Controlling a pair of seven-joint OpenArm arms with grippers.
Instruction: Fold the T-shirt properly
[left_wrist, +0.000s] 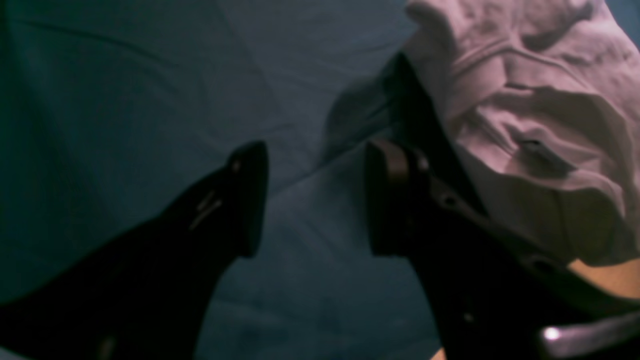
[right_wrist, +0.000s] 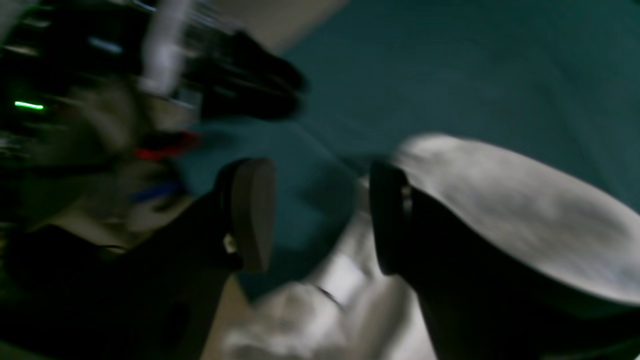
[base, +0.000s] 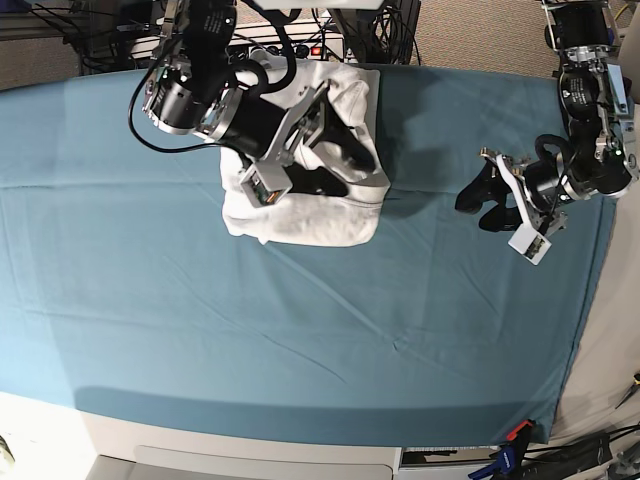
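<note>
- Two tools in play, and neither has hold of anything: the right tool (base: 335, 160) hangs over the plain white, wrinkled cotton T-shirt (base: 300, 215) with its jaws spread, and the left tool (base: 487, 200) sits well off to the side over bare cloth, jaws apart too.
- The T-shirt lies bunched in a rough, lumpy packet on the far half of the bench (base: 300, 340), close to the back edge, folded fabric showing in the left wrist view.
- The packet looks loosely folded at best, I'd say; edges uneven, layers puffed.
- To do this step well: bring the right tool down on one outer edge, pinch through a single fold of fabric, not the whole stack, and avoid snagging the teal table cloth (base: 120, 260) beneath.
- The left tool would do best pinning or taking the opposite edge, so the fold stays square.
- Surface: the teal table cloth is faintly creased and covers the bench.
- Behind: tangled black cables (base: 90, 30) and carpet floor (base: 480, 30).
</note>
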